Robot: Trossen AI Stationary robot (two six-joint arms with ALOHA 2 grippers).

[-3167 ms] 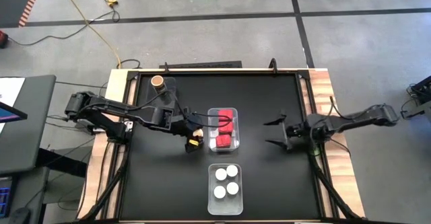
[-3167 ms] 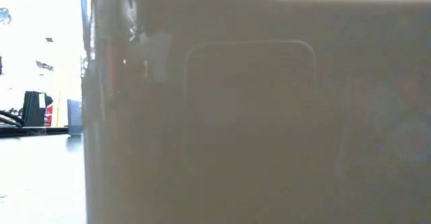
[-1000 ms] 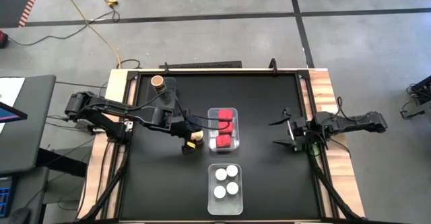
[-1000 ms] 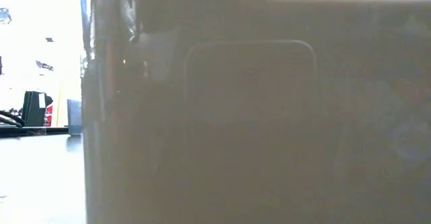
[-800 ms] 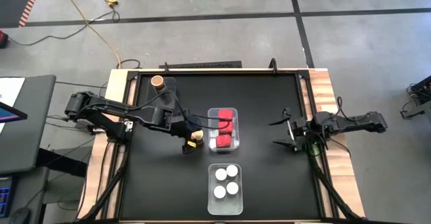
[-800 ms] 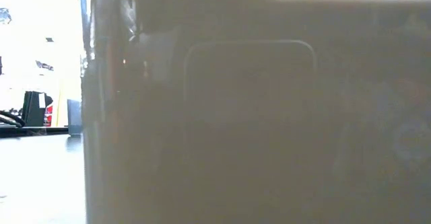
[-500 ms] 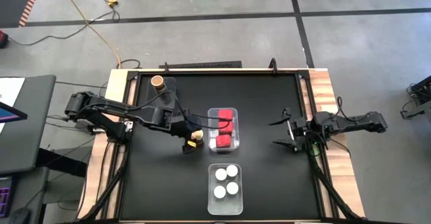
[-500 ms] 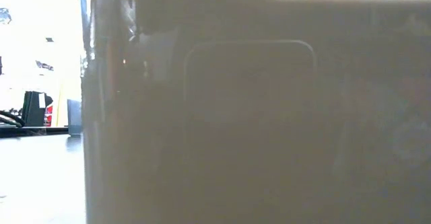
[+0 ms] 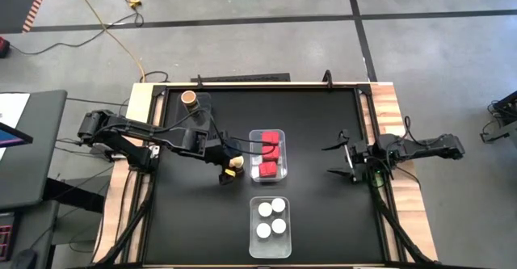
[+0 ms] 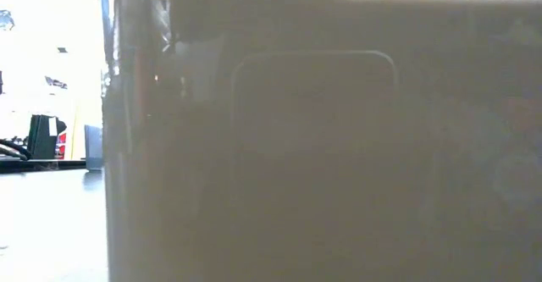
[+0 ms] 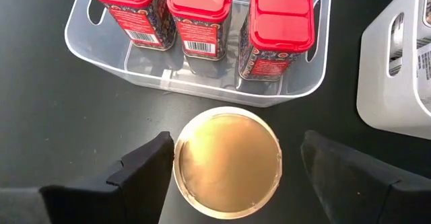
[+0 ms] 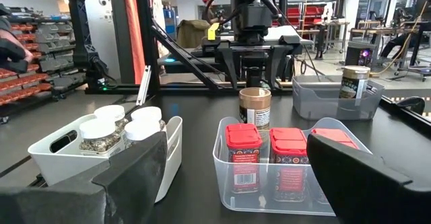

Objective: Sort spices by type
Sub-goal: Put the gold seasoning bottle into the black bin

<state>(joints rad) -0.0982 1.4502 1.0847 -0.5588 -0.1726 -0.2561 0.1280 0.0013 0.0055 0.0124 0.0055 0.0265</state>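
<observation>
- Fingers (image 11: 145,167) of the left gripper (image 11: 229,177) are sitting spread apart on either side of a tan-topped jar (image 11: 227,160); small gap on one side, wider gap on the other, so no contact showing.
- That jar is standing on the tabletop (image 9: 315,132) just beside the clear tub (image 11: 202,83) holding three red boxes (image 11: 195,12).
- Risk: off-centre closing — the nearer finger is likely touching first and shoving the jar sideways, maybe into the tub wall.
- Risk: the round, smooth jar slipping or rotating if the grip is landing high on the lid rim.
- Risk: lifting and swinging toward the far-corner tub (image 9: 196,103), where another tan-topped jar (image 9: 189,98) is waiting, could be clipping the red-box tub.
- White-lidded jars (image 9: 271,217) are already sitting together in the white tub (image 9: 252,245), near edge.
- Right gripper (image 9: 334,160) is idling at the right side, fingers wide apart, holding nothing.
- Low view is blocked by a pale wall, so no height check from there.
</observation>
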